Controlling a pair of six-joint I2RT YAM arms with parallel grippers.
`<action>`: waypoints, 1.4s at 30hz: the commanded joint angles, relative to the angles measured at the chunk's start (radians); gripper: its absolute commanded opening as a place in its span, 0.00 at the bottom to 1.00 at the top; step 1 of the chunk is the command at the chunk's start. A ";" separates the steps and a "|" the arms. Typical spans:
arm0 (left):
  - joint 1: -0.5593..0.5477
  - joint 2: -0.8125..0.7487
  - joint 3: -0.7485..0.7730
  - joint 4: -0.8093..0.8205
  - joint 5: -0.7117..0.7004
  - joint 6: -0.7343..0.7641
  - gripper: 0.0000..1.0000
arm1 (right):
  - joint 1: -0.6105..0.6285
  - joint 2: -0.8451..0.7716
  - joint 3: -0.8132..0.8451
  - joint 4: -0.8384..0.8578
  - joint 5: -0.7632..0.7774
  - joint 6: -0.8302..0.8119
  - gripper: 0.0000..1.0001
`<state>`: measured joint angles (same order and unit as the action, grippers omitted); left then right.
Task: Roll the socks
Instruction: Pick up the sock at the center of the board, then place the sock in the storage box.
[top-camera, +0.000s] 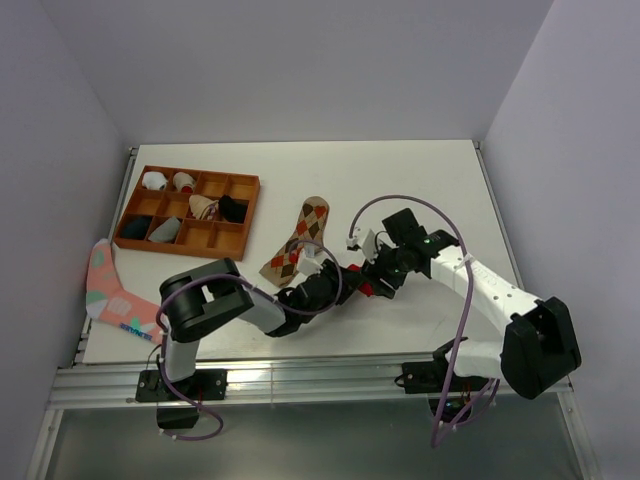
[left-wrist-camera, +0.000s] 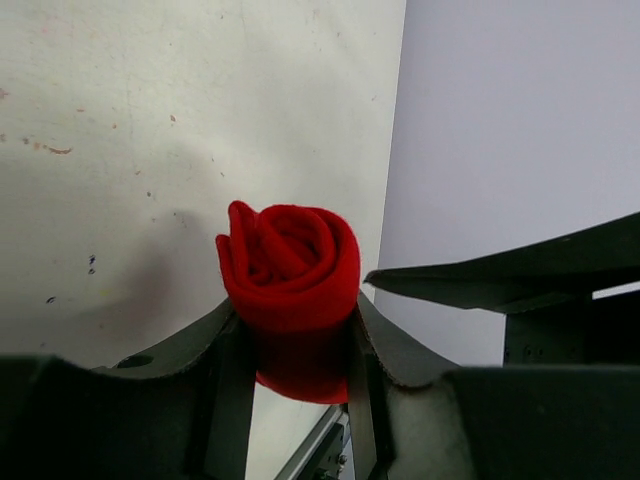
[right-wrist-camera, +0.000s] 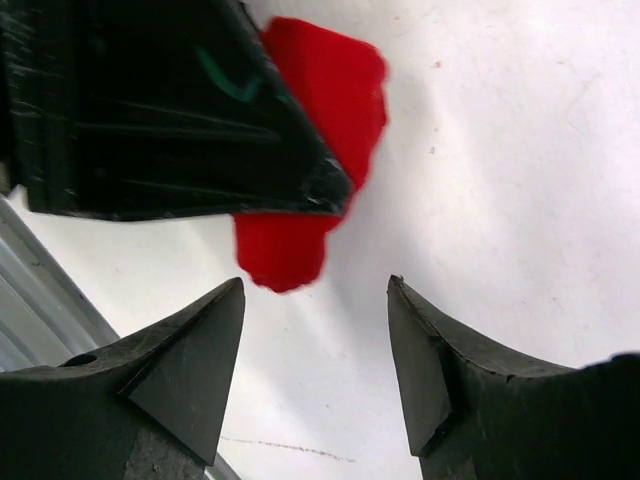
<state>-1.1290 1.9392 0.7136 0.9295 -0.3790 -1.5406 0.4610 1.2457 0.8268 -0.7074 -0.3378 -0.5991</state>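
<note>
The red sock (left-wrist-camera: 292, 262) is rolled into a tight spiral, and my left gripper (left-wrist-camera: 295, 335) is shut on it, one finger pressing each side, just above the table. In the top view a bit of the red sock (top-camera: 366, 289) shows between the two grippers near the table's front middle. My right gripper (right-wrist-camera: 316, 290) stands open just short of the roll, with only bare table between its fingertips; the red sock (right-wrist-camera: 325, 95) lies ahead of it, partly behind the left gripper's black finger (right-wrist-camera: 150, 100). The tan argyle sock (top-camera: 300, 240) lies flat behind the left gripper (top-camera: 343, 280).
A brown compartment tray (top-camera: 249, 212) holding several rolled socks sits at the back left. A pink sock (top-camera: 108, 290) hangs over the table's left edge. The front edge and its metal rail (top-camera: 320, 375) run close below the grippers.
</note>
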 joint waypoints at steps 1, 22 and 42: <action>0.012 -0.078 -0.029 0.015 0.000 0.030 0.00 | -0.016 -0.032 0.069 0.014 0.025 0.035 0.66; 0.833 -0.882 -0.160 -0.759 0.363 0.412 0.00 | -0.269 0.096 0.250 -0.021 -0.104 -0.010 0.67; 1.318 -0.570 -0.088 -0.595 0.523 0.493 0.00 | -0.323 0.181 0.252 0.014 -0.161 -0.056 0.65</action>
<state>0.1768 1.3388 0.5755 0.2741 0.1093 -1.1046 0.1452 1.4551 1.0496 -0.7181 -0.4679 -0.6415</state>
